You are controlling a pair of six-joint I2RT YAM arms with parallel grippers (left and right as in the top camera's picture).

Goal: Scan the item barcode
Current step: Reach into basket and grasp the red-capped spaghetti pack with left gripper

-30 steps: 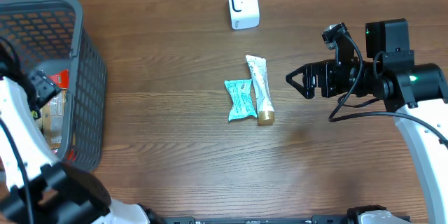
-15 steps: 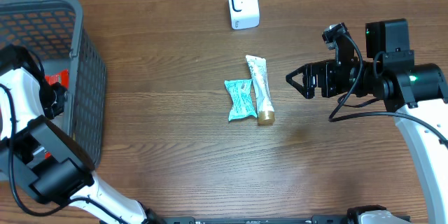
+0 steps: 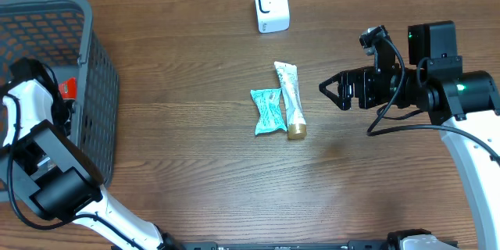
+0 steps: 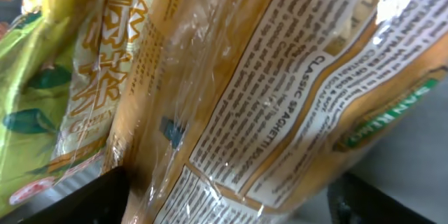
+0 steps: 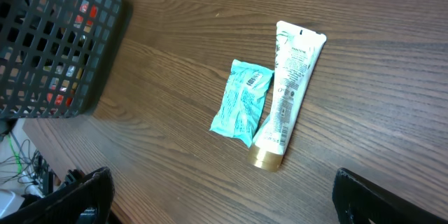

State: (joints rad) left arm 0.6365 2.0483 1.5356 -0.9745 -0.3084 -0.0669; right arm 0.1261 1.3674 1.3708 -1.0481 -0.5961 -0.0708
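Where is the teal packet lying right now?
In the overhead view, the teal packet lies near the middle of the table, directly left of the white tube, with the white scanner farther up.

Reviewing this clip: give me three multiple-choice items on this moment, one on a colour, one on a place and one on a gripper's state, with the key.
1. The cap of the tube is:
A. red
B. gold
C. black

2. The teal packet lies:
A. on the table, beside the tube
B. on top of the tube
C. under the tube

3. The right gripper is:
A. shut on the tube
B. shut on the teal packet
C. open, holding nothing

Key:
1 B: the right wrist view shows a gold cap on the end of the white tube.
2 A: both views show the packet flat on the wood alongside the tube.
3 C: in the overhead view its fingers stand apart, off to the side of both items.
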